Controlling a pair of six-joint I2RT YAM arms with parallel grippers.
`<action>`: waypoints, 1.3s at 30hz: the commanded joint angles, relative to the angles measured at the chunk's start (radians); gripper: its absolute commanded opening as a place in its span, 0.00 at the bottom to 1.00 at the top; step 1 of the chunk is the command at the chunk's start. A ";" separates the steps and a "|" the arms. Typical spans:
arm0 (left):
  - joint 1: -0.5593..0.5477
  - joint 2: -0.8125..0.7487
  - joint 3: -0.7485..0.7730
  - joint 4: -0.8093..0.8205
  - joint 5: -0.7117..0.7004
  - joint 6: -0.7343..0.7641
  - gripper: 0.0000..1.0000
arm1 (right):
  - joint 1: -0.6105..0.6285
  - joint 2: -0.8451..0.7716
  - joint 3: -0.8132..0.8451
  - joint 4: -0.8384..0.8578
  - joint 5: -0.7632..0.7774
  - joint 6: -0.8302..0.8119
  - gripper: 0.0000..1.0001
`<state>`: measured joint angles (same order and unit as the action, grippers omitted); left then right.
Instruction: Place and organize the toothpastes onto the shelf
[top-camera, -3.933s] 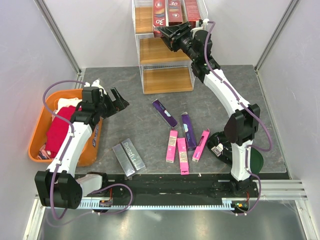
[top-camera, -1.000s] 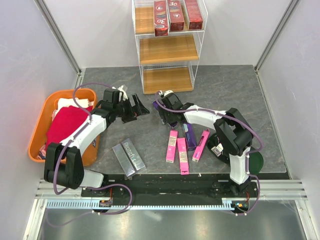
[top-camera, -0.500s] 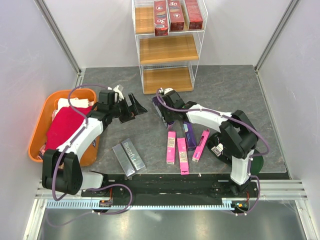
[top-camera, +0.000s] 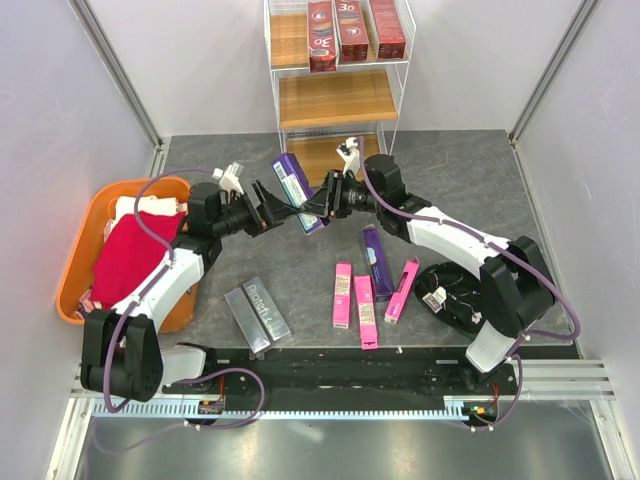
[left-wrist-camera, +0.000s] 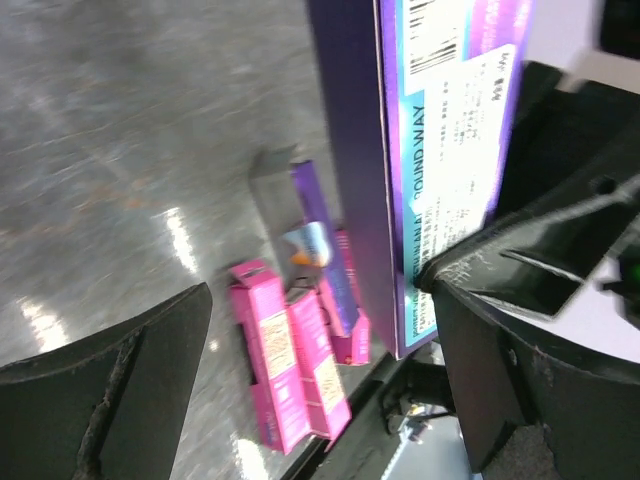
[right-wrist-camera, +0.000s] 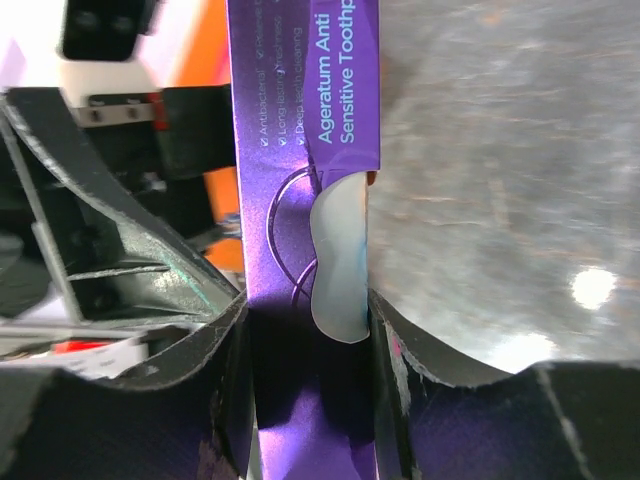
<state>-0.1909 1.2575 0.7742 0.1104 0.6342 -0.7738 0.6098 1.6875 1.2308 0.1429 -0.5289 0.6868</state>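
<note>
My right gripper (top-camera: 325, 196) is shut on a purple toothpaste box (top-camera: 296, 186) and holds it tilted above the table in front of the shelf (top-camera: 330, 98). The right wrist view shows the box (right-wrist-camera: 300, 200) clamped between my fingers (right-wrist-camera: 305, 305). My left gripper (top-camera: 272, 210) is open, and the box's other end (left-wrist-camera: 430, 150) lies between its jaws, against the right finger. Three red boxes (top-camera: 350, 30) stand on the shelf's top tier. On the table lie another purple box (top-camera: 376, 258), three pink boxes (top-camera: 365, 308) and two silver-grey boxes (top-camera: 257, 314).
An orange tub (top-camera: 75, 250) holding a red cloth (top-camera: 125, 255) sits at the left beside my left arm. The shelf's middle and bottom wooden tiers hold nothing. A black round bundle with a white label sits beside the pink boxes.
My right gripper has taken the purple box off the table and lifted it left, toward the left gripper. My left gripper has moved right to meet it.
</note>
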 joint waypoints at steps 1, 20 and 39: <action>0.004 -0.015 -0.044 0.335 0.122 -0.162 1.00 | 0.005 -0.023 -0.036 0.276 -0.236 0.175 0.34; 0.004 0.020 -0.115 0.667 0.091 -0.306 0.50 | 0.016 -0.048 -0.139 0.388 -0.341 0.243 0.42; 0.004 -0.026 -0.280 0.977 -0.114 -0.594 0.38 | 0.016 -0.273 -0.336 0.314 -0.069 0.240 0.89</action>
<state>-0.1917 1.2610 0.5003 0.9405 0.5777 -1.2812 0.6277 1.4700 0.9382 0.4320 -0.6445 0.9203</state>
